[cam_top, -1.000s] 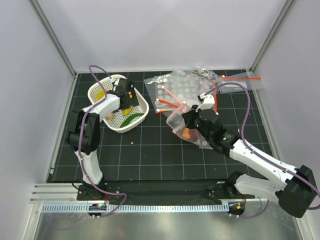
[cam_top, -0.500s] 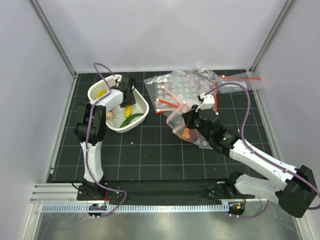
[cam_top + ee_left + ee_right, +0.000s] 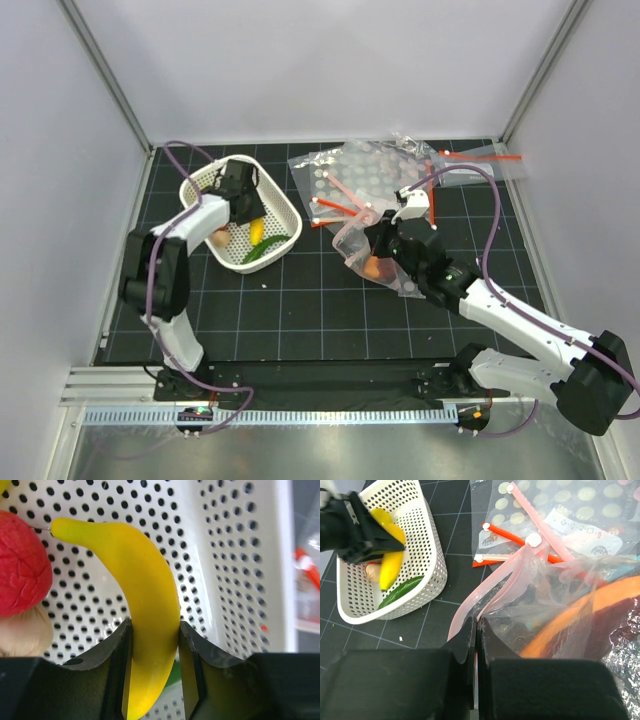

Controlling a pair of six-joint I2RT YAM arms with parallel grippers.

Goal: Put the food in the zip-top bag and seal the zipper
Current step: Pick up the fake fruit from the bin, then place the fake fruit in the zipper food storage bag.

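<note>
Inside the basket [image 3: 240, 555], left tool [image 3: 154, 632] pinches one banana [image 3: 145, 590] — right tool [image 3: 476, 630] clamps one zip-top bag [image 3: 560, 595].

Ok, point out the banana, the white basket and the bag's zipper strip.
banana [image 3: 145, 605], left wrist view, middle of its curved body
white basket [image 3: 427, 540], right wrist view, perforated side wall
zipper [image 3: 490, 587], right wrist view, middle of the pink strip

We log: left arm reaches forward, left gripper [image 3: 153, 630] fingers clamped on the banana [image 3: 140, 575]. Right arm stretches forward-left, right gripper [image 3: 474, 626] fingers pinched together on the zip-top bag [image 3: 540, 600].
</note>
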